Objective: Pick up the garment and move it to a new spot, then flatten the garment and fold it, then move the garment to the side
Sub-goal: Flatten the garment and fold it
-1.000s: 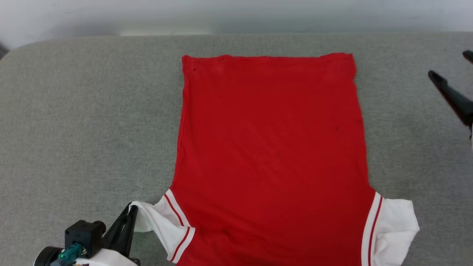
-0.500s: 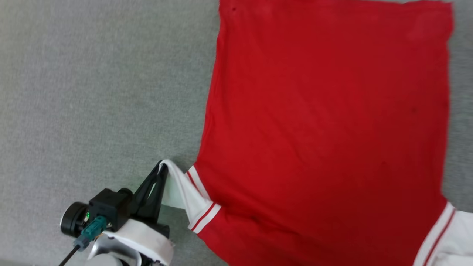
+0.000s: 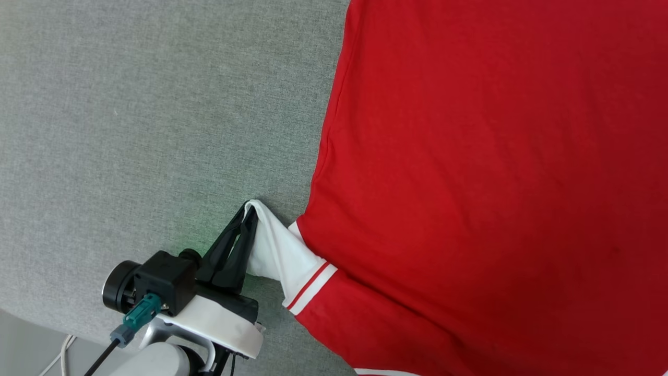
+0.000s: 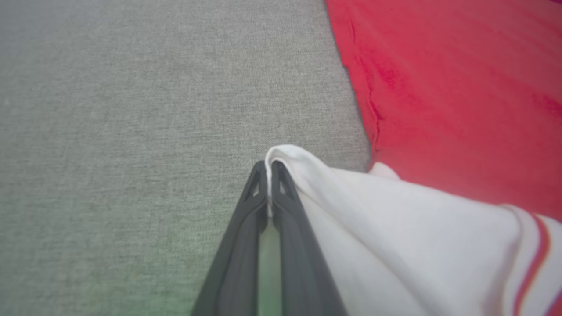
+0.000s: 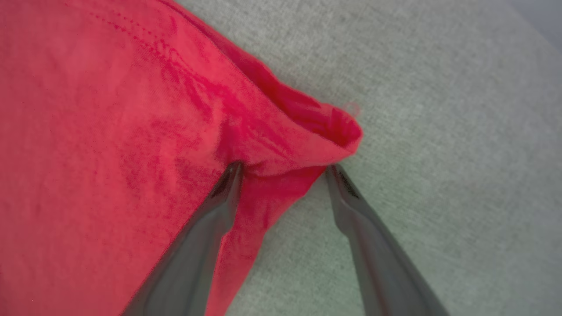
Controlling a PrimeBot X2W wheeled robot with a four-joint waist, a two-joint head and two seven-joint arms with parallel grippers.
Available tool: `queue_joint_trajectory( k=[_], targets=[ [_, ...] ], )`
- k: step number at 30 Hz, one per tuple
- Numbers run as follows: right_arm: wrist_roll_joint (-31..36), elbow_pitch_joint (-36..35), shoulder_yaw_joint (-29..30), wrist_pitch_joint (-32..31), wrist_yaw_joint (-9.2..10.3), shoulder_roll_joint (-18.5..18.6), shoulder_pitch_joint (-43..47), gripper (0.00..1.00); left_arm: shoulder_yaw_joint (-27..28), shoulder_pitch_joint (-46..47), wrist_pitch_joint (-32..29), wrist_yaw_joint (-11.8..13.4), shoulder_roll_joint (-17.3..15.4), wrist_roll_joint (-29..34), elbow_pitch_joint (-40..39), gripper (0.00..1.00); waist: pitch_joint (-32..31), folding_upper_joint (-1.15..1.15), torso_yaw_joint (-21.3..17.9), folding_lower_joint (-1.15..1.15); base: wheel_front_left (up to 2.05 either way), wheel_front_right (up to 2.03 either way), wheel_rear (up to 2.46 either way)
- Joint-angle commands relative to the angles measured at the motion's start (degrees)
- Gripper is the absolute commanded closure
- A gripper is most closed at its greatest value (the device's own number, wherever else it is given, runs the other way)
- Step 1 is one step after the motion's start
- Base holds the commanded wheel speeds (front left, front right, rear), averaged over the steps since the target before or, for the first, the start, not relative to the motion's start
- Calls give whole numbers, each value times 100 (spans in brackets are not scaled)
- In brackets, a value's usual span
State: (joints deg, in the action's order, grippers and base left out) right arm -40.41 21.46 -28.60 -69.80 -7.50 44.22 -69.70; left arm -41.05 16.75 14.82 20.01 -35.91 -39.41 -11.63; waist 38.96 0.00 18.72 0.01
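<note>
The garment (image 3: 496,183), a red jersey, lies flat on the grey table, plain side up. Its white sleeve with red-striped trim (image 3: 284,256) sticks out at the lower left. My left gripper (image 3: 249,210) is shut on the tip of that sleeve, and the left wrist view shows the same pinch by the left gripper (image 4: 268,169) on the white cloth (image 4: 395,228). In the right wrist view my right gripper (image 5: 283,169) stands open, its fingers straddling a bunched red corner of the garment (image 5: 307,136).
Grey fabric table surface (image 3: 156,130) stretches to the left of the jersey. The table's near edge (image 3: 47,324) and a cable (image 3: 60,350) show at the bottom left.
The head camera has tilted down and swung left, so the jersey now sits larger and to the right. My left gripper keeps its hold on the sleeve. The right gripper has left the head view.
</note>
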Motion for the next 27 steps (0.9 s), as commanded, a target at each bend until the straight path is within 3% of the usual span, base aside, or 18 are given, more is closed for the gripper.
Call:
queue_joint_trajectory(
  k=[1,12,21,27],
  targets=[
    [-76,153,-319,62,2,-51,572,100,31,67,29,-19,10,50,46,100,-39,0,-10,-1,0,0,0],
    [-360,2,-354,1102,2,24,309,100,208,-362,43,9,-90,-25,202,100,-985,0,-371,-1,0,0,0],
    [-1141,-1106,-1134,1905,3,1073,1214,100,281,-907,17,179,-369,-101,262,100,-1914,0,-909,-1,0,0,0],
    [-1608,-1791,-1253,2505,3,1904,2375,100,388,-1332,16,316,-557,-278,255,100,-2309,0,-1295,-1,0,0,0]
  ],
)
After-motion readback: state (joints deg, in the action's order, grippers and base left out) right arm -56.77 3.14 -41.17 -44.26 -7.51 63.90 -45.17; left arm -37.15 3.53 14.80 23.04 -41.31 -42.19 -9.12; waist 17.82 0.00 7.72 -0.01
